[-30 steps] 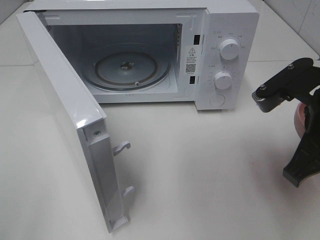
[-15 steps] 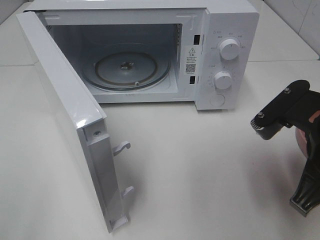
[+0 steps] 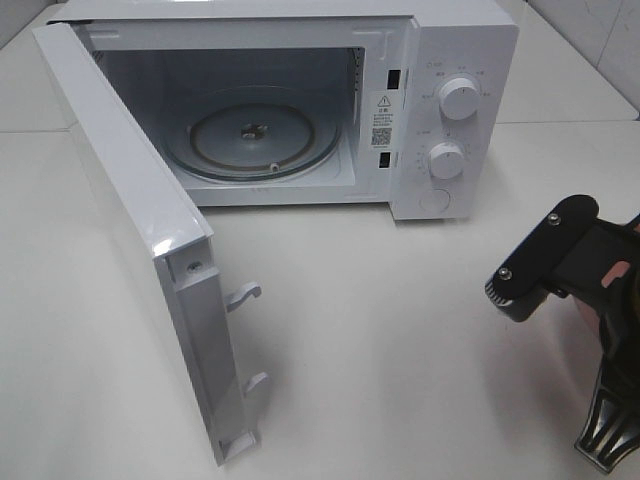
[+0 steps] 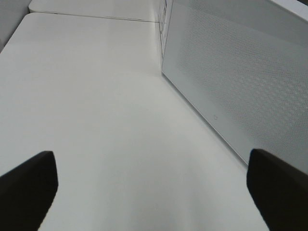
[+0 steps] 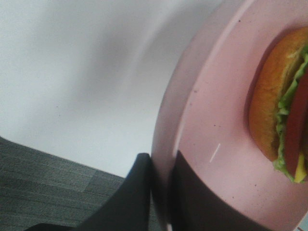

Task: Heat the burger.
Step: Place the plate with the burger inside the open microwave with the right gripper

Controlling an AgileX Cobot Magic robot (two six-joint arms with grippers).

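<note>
The burger (image 5: 281, 125), with a golden bun, green lettuce and red tomato, lies on a round pink plate (image 5: 211, 120) in the right wrist view. My right gripper (image 5: 161, 166) is shut on that plate's rim, one finger on each side of the edge. In the high view the right arm (image 3: 560, 255) is at the right edge of the table, in front of and to the right of the microwave; the burger is hidden there. My left gripper (image 4: 154, 192) stands open with nothing between its fingers, low over the table beside the outer face of the microwave door (image 4: 231, 86).
A white microwave (image 3: 450, 60) stands at the back with its door (image 3: 140, 210) swung wide open to the left. Its glass turntable (image 3: 250, 135) is bare. Two knobs sit on its right panel. Past the table edge in the right wrist view lies grey floor (image 5: 53, 178).
The right arm has moved toward the table's front edge and slightly left, carrying the plate. The microwave, its door and the left gripper have not moved.
</note>
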